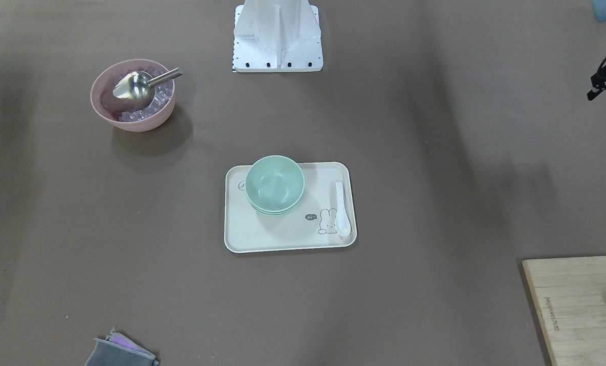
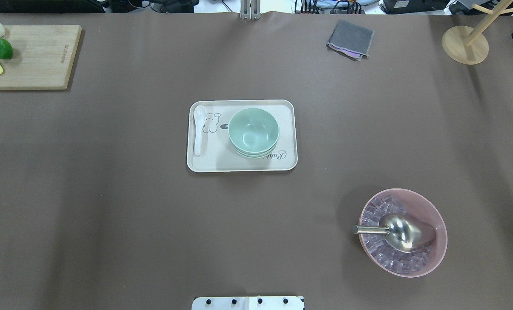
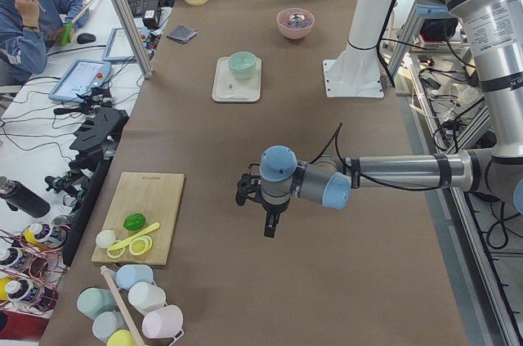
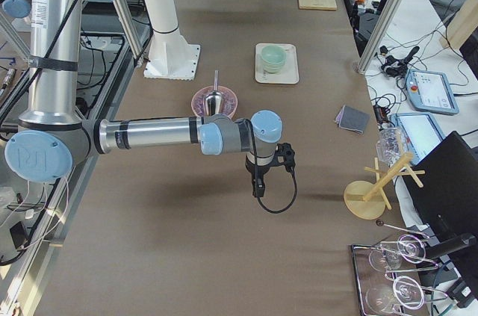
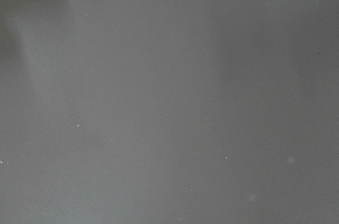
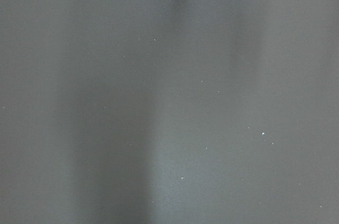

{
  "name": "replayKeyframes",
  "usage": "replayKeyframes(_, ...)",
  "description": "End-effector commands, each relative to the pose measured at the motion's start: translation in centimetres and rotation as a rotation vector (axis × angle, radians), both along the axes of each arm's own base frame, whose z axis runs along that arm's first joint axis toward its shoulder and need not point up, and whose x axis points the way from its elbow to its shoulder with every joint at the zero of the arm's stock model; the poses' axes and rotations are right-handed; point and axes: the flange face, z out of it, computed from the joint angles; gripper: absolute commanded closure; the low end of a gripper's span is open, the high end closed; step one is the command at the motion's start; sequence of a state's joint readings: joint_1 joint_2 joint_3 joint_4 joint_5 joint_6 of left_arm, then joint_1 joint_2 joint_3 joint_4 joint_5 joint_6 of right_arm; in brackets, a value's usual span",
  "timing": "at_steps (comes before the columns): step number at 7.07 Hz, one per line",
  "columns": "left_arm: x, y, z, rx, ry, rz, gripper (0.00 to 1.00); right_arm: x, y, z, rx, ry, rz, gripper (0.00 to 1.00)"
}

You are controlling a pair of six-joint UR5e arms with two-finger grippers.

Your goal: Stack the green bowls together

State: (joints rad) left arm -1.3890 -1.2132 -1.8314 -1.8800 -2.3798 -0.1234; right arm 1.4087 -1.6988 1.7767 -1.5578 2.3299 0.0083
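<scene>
Front view: the green bowls [image 1: 275, 184] are sitting nested in one stack on the tray [image 1: 282, 240], mid-desk [image 1: 435, 203], so stacking is judged complete. Overhead: no arm is reaching in. Left-end view: the left pincer [image 3: 268, 227] is hanging over bare desk, well apart from the bowls, touching nothing; its opening cannot be told. Right-end view: the right pincer [image 4: 257, 185] likewise. Wrist views are showing bare desk only.

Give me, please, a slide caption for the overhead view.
Green bowls nested in one stack on a cream tray beside a white spoon; pink bowl of ice with a metal scoop.
</scene>
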Motion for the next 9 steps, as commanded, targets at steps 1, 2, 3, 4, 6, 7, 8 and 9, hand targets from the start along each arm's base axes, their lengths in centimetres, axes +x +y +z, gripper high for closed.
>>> replayKeyframes(1, -3.1, -0.3, -0.2, -0.112, 0.095, -0.086, 0.02, 0.4, 0.1, 2.1, -0.003, -0.001, -0.031, 0.0)
replayKeyframes(2, -3.7, -0.9, -0.5, -0.11, 0.104, -0.097, 0.02, 1.2, 0.0, 2.0, 0.01, -0.005, -0.03, 0.0)
replayKeyframes(3, -4.1, -0.9, -0.3, -0.044, 0.088, -0.048, 0.02, 1.2, 0.1, 2.2, 0.007, -0.007, -0.03, 0.0)
replayKeyframes(4, -4.5, -0.7, -0.5, -0.005, 0.07, -0.03, 0.02, 1.1, 0.0, 2.0, 0.009, -0.007, -0.029, 0.0)
replayKeyframes(6, -4.7, -0.4, -0.8, 0.005, 0.057, -0.036, 0.02, 1.1, 0.0, 2.1, 0.008, -0.008, -0.028, 0.0)
replayKeyframes(7, -4.9, -0.3, -0.7, 0.006, 0.043, -0.04, 0.02, 1.0, 0.0, 2.1, 0.005, -0.013, -0.029, 0.0)
replayKeyframes(8, -5.2, -0.5, -1.3, 0.03, 0.018, -0.044, 0.02, 1.1, 0.0, 1.8, 0.011, -0.017, -0.026, 0.0)
replayKeyframes(9, -5.4, -0.3, -0.5, 0.012, 0.009, -0.05, 0.02, 1.2, 0.2, 1.2, 0.019, -0.019, -0.021, 0.0)
